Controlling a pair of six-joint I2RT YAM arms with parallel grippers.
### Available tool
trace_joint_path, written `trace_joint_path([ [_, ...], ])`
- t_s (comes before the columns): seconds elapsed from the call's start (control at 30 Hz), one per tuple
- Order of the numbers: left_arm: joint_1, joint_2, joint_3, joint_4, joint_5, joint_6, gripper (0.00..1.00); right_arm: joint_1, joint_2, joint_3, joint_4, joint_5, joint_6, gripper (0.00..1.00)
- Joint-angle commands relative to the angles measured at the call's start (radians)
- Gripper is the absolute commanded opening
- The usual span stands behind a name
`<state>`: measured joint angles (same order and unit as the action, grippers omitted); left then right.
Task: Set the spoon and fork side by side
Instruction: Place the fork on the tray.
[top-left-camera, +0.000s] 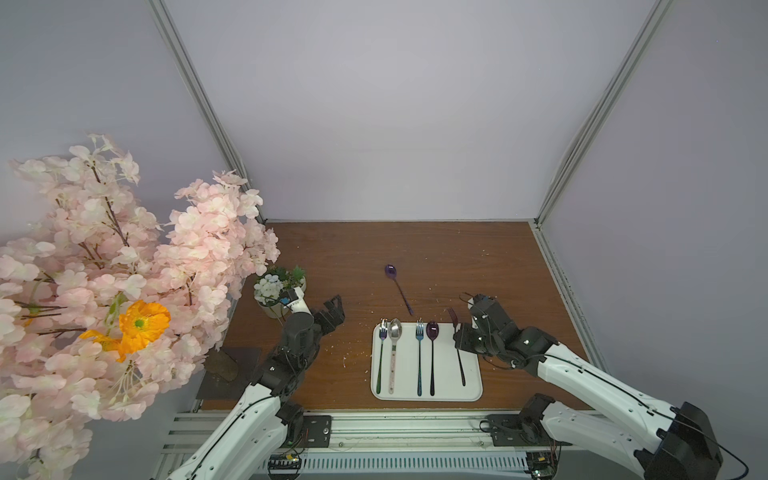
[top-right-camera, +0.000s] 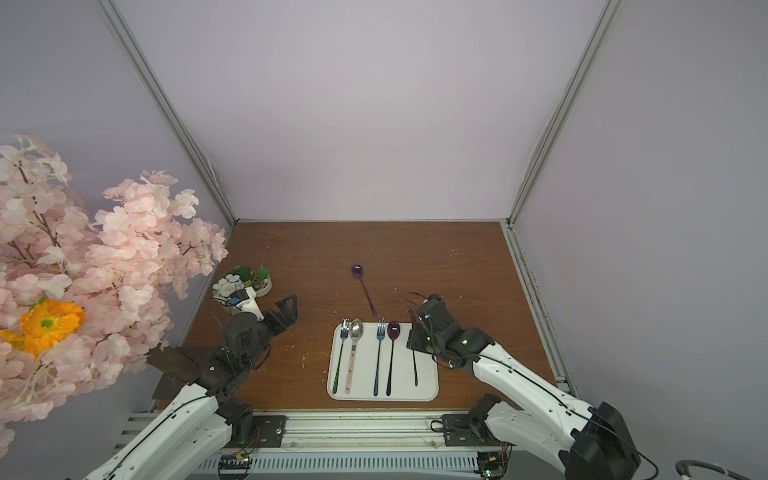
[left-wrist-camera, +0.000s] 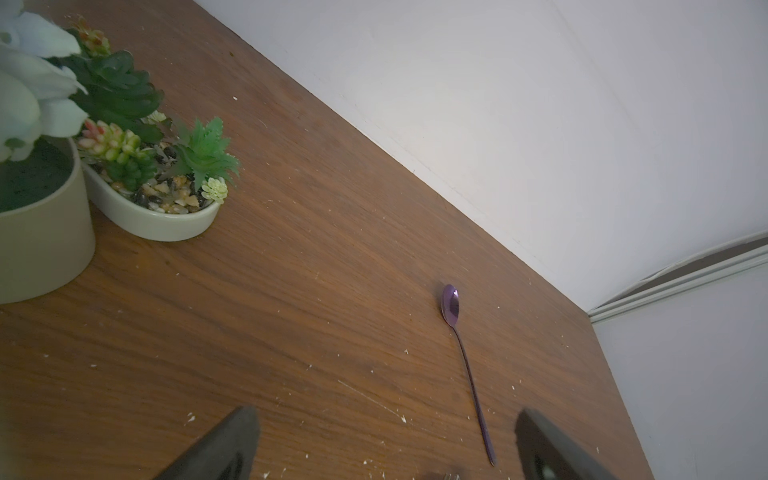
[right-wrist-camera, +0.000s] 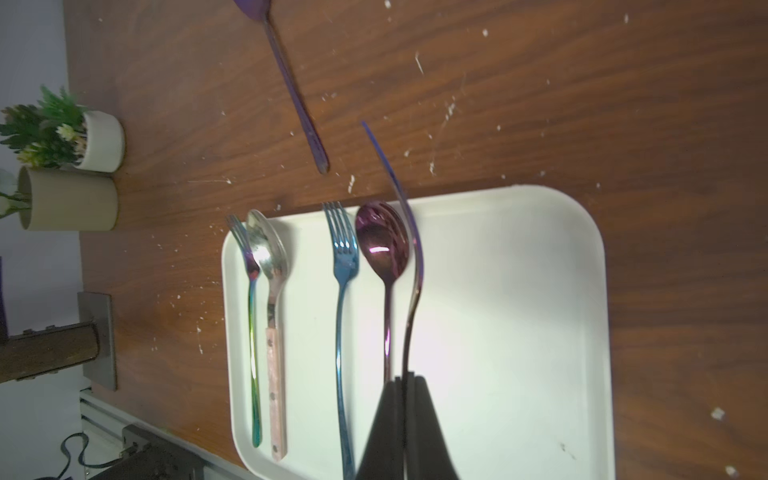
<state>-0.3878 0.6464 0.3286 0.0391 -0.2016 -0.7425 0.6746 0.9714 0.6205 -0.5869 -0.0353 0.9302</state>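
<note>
Far left: pink blossom branches (top-left-camera: 124, 257), then two plant pots (top-left-camera: 276, 291) at the counter's (top-left-camera: 345, 249) left edge.

Left tool (top-left-camera: 334, 309) hovered over bare counter just beside the pots; in its wrist view the fingers (left-wrist-camera: 224, 444) stood wide apart with nothing between them, so released.

Loose purple spoon (top-left-camera: 398, 289) lay diagonally on the counter beyond the tray (top-left-camera: 473, 374), bowl away from the robot, clear of both tools.

On the white tray, left to right, all with handles toward the robot: iridescent fork (top-left-camera: 380, 357) touching or just beside the silver spoon (top-left-camera: 394, 353); a gap; blue fork (top-left-camera: 419, 357) just beside the dark purple spoon (top-left-camera: 432, 353).

Right tool (right-wrist-camera: 405, 380) was clenched on the handle of the dark fork (right-wrist-camera: 415, 266), near the tray's right side. The fork's tines reached past the tray's far rim over the counter. Whether its handle end touched the tray, I could not tell.
</note>
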Motion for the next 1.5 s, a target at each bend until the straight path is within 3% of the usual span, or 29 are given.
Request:
trace_joint_path([
  [0.0,0.007,0.007,-0.010,0.025,0.013,0.002,0.99,0.006,-0.014,-0.035,0.031,-0.010,0.075,0.00],
  [0.37,0.007,0.003,-0.008,0.016,0.010,0.005,0.99,0.011,0.035,-0.181,0.273,-0.079,0.143,0.00],
  [0.77,0.007,-0.020,-0.016,0.004,-0.003,0.004,0.99,0.010,0.067,-0.275,0.412,-0.097,0.196,0.00],
  [1.03,0.007,-0.010,-0.010,0.005,0.002,0.005,0.99,0.008,0.076,-0.277,0.362,-0.065,0.189,0.00],
  [1.33,0.007,-0.008,-0.011,0.007,0.002,0.005,0.99,0.005,0.088,-0.247,0.301,-0.037,0.154,0.18],
  [1.47,0.007,-0.008,-0.010,0.007,0.001,0.005,0.99,0.004,0.095,-0.237,0.285,-0.030,0.142,0.20],
])
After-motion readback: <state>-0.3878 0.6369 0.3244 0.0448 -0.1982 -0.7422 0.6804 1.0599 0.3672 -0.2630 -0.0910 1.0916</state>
